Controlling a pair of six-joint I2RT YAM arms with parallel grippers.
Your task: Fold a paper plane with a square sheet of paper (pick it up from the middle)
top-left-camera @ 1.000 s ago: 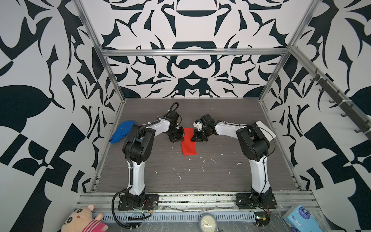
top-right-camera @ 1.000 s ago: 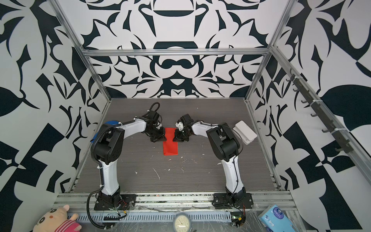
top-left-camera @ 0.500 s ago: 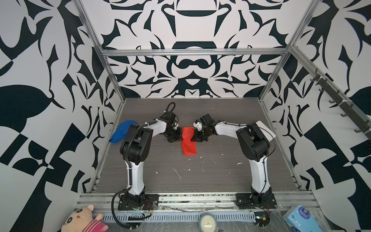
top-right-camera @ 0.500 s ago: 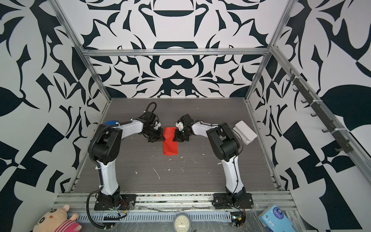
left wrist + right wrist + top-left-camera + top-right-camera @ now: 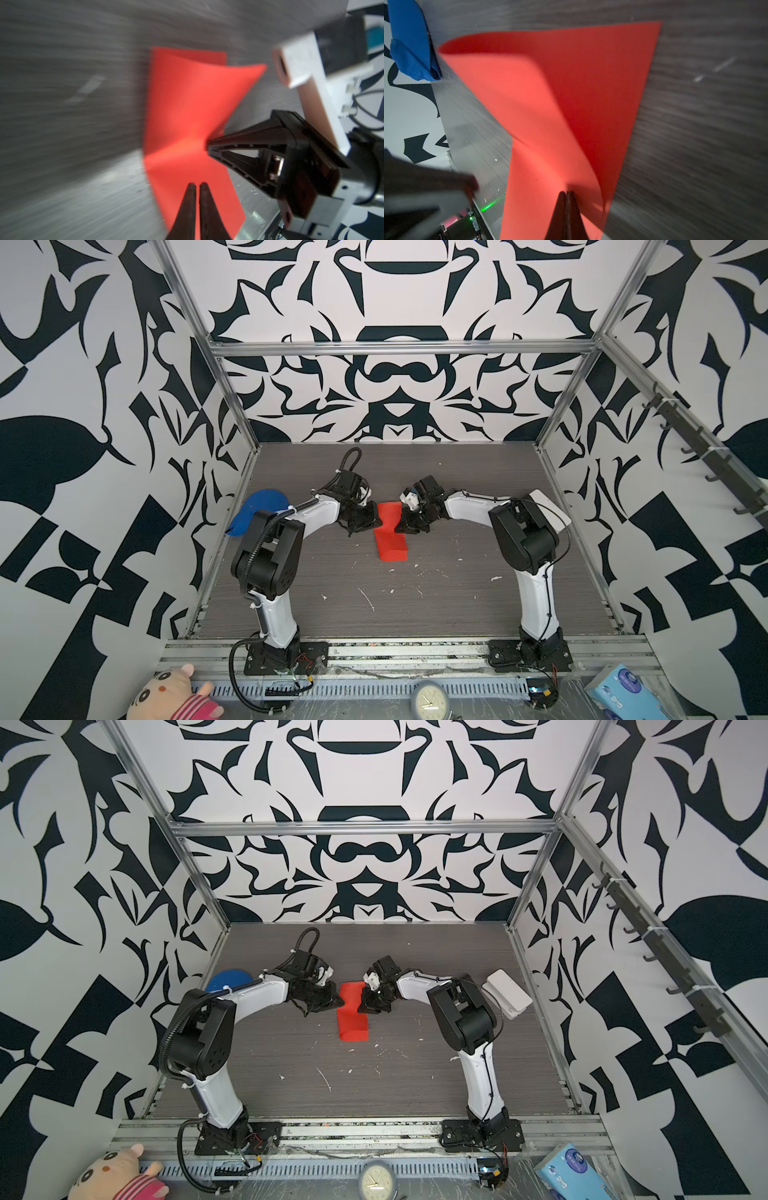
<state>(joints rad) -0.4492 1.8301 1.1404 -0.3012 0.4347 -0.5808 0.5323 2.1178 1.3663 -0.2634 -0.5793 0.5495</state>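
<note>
My right gripper [image 5: 566, 193] is clenched on an edge of the square sheet of paper [image 5: 571, 93], both fingers pressed together with the red paper pinched at their tips; the left wrist view shows the same pinch from the side. My left gripper [image 5: 197, 185] has its fingers drawn almost together, with only a thin slit between them, and its tips are over the sheet near the opposite edge. Nothing shows clamped in the slit, and I cannot tell whether the tips touch the paper. The sheet bends over itself in a loose, uncreased curl, with its lower layer lying on the counter [image 5: 415, 593]. In both top views it sits between the two grippers, mid-counter, toward the far wall. A blue cloth [image 5: 262, 508] lies by the left side wall and a white box [image 5: 509, 994] by the right, both well apart from the sheet.
</note>
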